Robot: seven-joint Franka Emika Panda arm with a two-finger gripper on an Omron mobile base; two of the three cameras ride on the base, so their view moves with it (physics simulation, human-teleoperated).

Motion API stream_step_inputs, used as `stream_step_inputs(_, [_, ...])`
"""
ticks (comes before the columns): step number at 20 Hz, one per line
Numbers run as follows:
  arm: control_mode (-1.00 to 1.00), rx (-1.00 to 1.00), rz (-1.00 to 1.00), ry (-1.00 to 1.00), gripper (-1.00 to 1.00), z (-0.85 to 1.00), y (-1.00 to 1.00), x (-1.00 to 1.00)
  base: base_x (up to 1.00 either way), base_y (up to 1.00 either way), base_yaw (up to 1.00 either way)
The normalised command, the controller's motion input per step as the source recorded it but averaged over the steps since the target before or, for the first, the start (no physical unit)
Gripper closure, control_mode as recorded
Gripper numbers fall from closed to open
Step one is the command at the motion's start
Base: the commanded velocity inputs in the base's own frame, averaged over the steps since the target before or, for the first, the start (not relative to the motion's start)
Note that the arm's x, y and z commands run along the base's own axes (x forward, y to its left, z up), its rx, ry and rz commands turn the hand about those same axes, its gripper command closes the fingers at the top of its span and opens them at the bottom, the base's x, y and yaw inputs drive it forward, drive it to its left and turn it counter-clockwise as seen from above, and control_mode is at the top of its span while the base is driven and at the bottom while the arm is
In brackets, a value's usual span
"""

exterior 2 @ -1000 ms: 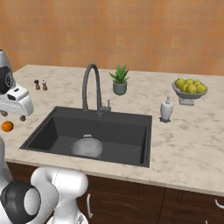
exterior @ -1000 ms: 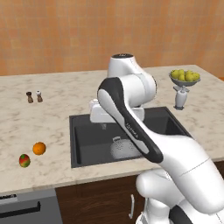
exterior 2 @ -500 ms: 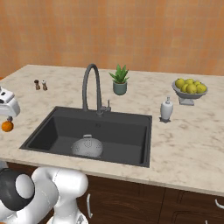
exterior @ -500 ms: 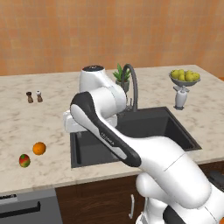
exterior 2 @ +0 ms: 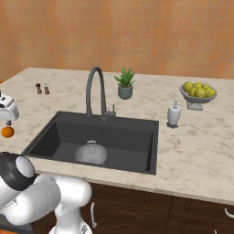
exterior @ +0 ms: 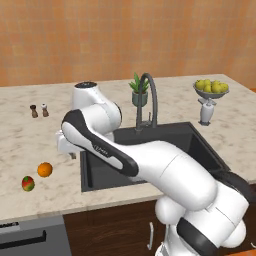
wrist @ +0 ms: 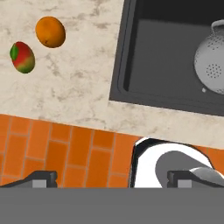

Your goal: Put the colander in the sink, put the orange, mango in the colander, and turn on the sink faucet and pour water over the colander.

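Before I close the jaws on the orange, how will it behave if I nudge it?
The orange is a smooth sphere resting free on the flat counter, so it probably rolls at a light touch. Its skin looks slick, so an off-centre pinch may squirt it out. The mango lies close beside it and could get bumped.

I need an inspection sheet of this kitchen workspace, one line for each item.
Surface: marble counter, no spills seen.
Job's things: colander upright inside the sink; orange and mango side by side, apart, on the counter left of the sink; sink faucet behind the basin, no water running.
Clutter: fruit bowl, soap dispenser, potted plant, two shakers.
Tool: tool open, holds nothing.
Cables: nothing seen.
Surroundings: orange wall, dark cabinets below.
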Motion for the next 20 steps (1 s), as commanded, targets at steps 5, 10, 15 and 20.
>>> stream_step_inputs(5, [-1.00, 0.00, 0.05, 0.00, -1.00, -0.34, 0.26, 0.28, 0.00, 0.00, 0.00])
stream_step_inputs(10, [-1.00, 0.00, 0.06, 0.00, -1.00, -0.25, 0.23, 0.23, 0.00, 0.00, 0.00])
stream_step_inputs(15, [-1.00, 0.00, 0.09, 0.00, -1.00, -0.11, 0.02, 0.08, 0.00, 0.00, 0.00])
stream_step_inputs(20, [-1.00, 0.00, 0.05, 0.00, -1.00, -0.14, 0.12, 0.15, 0.00, 0.00, 0.00])
